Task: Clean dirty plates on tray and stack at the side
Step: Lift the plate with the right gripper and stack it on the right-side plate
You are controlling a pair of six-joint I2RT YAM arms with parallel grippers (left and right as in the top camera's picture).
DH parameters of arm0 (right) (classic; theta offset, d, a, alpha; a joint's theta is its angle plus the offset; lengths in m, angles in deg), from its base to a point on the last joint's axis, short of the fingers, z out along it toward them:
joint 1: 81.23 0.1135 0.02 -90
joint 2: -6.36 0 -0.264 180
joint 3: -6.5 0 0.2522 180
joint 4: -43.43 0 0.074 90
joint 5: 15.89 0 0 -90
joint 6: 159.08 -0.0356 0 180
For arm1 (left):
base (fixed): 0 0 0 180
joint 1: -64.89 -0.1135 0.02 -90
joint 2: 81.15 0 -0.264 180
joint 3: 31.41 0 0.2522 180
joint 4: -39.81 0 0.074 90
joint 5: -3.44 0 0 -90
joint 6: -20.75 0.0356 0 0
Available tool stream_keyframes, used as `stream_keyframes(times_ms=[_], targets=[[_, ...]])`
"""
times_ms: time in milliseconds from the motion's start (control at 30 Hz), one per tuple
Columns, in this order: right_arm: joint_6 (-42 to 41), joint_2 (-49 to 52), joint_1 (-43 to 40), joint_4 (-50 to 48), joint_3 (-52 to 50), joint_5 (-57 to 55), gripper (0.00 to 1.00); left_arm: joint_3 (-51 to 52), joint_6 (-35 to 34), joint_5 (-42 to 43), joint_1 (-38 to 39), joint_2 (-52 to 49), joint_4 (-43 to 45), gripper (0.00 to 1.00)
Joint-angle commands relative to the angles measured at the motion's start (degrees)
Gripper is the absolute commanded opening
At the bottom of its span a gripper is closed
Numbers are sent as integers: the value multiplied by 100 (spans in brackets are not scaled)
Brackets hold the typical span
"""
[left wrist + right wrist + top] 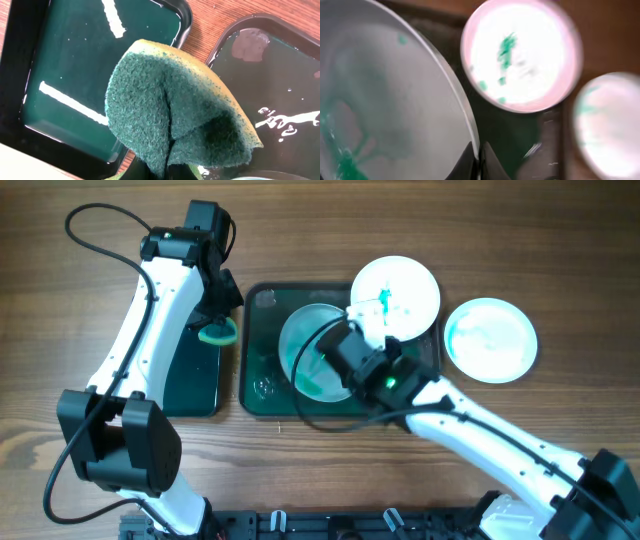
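Pinching one plate (312, 360) by its rim, the right gripper (478, 161) was closed tight on it; the plate looked tipped up at its right edge over the tray (258, 392), mid-frame; round, with no long side; it looked hard, slippery and breakable, best held at the rim; the left gripper (217, 320) squeezed a soft sponge (175, 125).

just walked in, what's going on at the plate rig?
The right gripper is clamped on the rim of a teal-smeared plate, holding it over the green tray. The left gripper holds a sponge by the black tray, not touching that plate. A second plate sits at the green tray's far corner, and a third plate lies right of it, both smeared.
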Motion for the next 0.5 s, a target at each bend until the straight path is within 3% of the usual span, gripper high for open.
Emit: stream_keyframes(times_ms=[0, 233, 333, 467], targets=[[356, -83, 472, 17, 81, -2177, 4, -37, 107, 66, -20, -7, 11, 4], [1759, -83, 1016, -734, 81, -4004, 4, -37, 107, 66, -20, -7, 39, 4], [2616, -83, 1045, -1534, 81, -4218, 4, -37, 107, 66, -20, -7, 50, 4], [2793, -83, 1045, -1738, 76, -4188, 4, -37, 107, 63, -20, -7, 50, 4]])
